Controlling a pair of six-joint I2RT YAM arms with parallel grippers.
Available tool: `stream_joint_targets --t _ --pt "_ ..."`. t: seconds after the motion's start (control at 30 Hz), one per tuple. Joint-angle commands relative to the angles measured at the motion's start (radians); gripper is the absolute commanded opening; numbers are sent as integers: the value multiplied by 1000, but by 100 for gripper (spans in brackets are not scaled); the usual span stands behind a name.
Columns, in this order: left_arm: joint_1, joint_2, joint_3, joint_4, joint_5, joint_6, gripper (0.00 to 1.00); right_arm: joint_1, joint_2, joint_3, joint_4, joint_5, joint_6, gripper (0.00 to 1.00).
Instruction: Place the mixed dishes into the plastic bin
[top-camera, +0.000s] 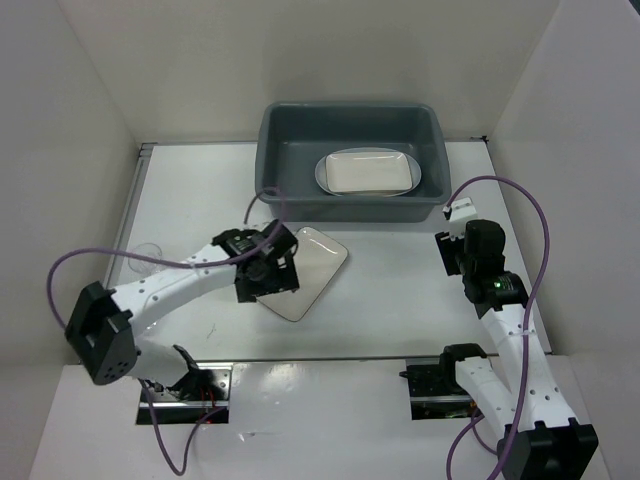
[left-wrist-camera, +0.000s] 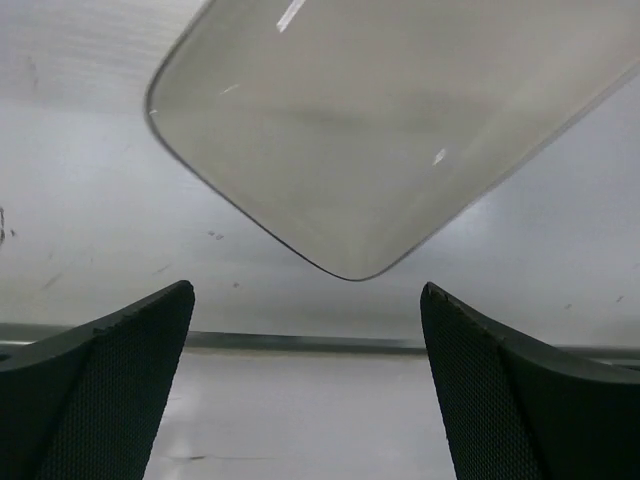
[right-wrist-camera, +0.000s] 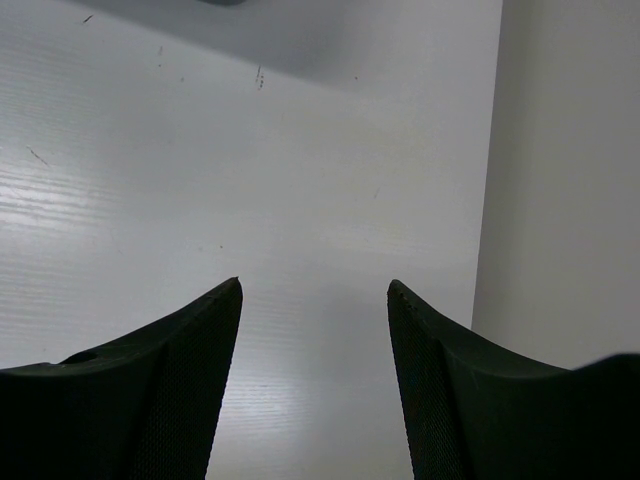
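- Two grippers sit nearest us, and both are empty. The right gripper (right-wrist-camera: 313, 285) hangs over bare table (top-camera: 400, 290) close to the right-hand wall, its fingers parted with nothing between them.
- The left gripper (left-wrist-camera: 305, 290) is spread wide and low over the table and grasps nothing. The rounded corner of the cream plate (top-camera: 318, 262) lies just beyond its fingertips, pointing into the gap.
- That cream plate lies flat on the table, outside the plastic bin (top-camera: 290, 150) and just in front of its near wall. We judge it the next dish to go in.
- We expect the plate to be stiff, glazed and slippery, fairly heavy for a two-finger pinch, and likely to chip if it drops or knocks the bin's rim.
- Lying flat, it offers little to hold. We would take it at the near corner or along an edge, one finger worked under the lip and one on top. We would lift slowly, since a plate hung from one edge may pivot in the pads.
- Off to the left of the table we make out what looks like a small clear glass cup (top-camera: 147, 256), though it is too faint to be sure.
- Farthest from us, the bin stands by the back wall and holds the white oval platter (top-camera: 322, 175) with a second cream plate (top-camera: 365, 172) resting on it. We would lower the next plate onto that stack gently, not let it fall.
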Motion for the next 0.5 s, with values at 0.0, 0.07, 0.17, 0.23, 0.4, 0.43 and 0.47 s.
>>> stream_joint_targets --t 0.0,0.07,0.17,0.23,0.4,0.43,0.47 --pt "53 -154 -111 62 58 -223 100 9 -14 -8 59 0 1 66" --pt "90 -271 -186 179 111 -272 100 9 -5 -8 59 0 1 66" --pt "128 -436 -335 293 99 -407 100 18 -5 -8 59 0 1 66" --pt "128 -581 -474 371 87 -537 100 18 5 -8 59 0 1 66" --pt "128 -902 -754 465 65 -806 100 27 15 -8 39 -44 -28 43" --pt "128 -942 -779 442 65 -829 100 40 15 4 24 -67 -40 24" --pt "128 -981 -797 427 49 -846 100 49 -6 13 6 -130 -57 4"
